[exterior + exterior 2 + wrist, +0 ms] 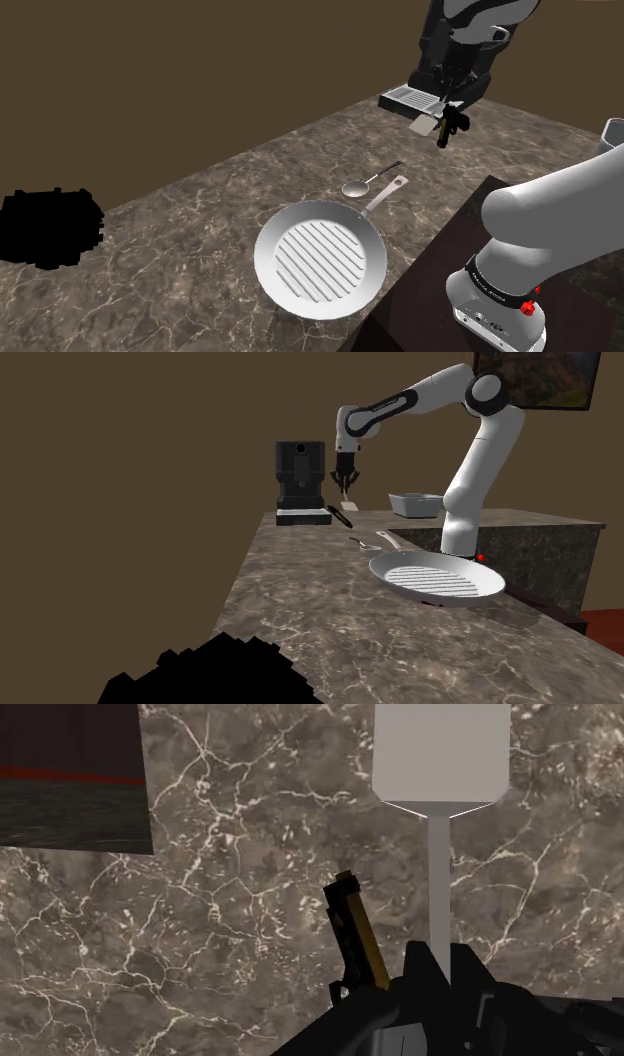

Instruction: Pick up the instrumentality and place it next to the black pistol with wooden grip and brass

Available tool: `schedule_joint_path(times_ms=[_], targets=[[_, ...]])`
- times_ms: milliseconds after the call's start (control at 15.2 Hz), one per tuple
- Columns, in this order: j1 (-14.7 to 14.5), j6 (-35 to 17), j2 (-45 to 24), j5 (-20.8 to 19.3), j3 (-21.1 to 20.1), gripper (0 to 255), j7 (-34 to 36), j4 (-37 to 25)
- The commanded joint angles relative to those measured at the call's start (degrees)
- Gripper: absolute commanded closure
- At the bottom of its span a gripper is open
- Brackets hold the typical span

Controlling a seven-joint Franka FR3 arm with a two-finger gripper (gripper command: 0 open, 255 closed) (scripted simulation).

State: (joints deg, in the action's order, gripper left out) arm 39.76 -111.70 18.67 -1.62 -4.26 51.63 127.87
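Spatula (440,754) held just beside the pistol (357,939)
Gripper (447,972) looks clamped on its handle; next up I'd guess: lower to the counter (230,904), let go.

Grey grill pan (320,262) near spoon (366,184); spatula (427,125) just beside pistol (452,126)

In the shoulder view we are looking down from beside the stand (440,265), at lower right, across the marbled worktop (180,240) toward its far end. In the second exterior view we are standing farther off and lower, looking along the worktop with the arm (480,462) at right. Both are sharing the ribbed pan (320,258) and coffee machine (300,472). In the wrist view we are hovering close, peering down past the fingers (415,994) at the white spatula (440,754) and pistol (355,939), which the others are also catching.
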Motion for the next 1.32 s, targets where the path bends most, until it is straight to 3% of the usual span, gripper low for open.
schedule_joint_path(times_ms=[0, 660, 1254], targets=[[1.09, -0.23, -1.41, -0.57, 1.74, 255, -2.62, -1.25], [6.46, -0.66, -10.43, -1.54, 10.00, 255, -15.77, -10.43], [11.47, 1.07, -22.60, 0.89, 15.80, 255, -27.45, -24.58]])
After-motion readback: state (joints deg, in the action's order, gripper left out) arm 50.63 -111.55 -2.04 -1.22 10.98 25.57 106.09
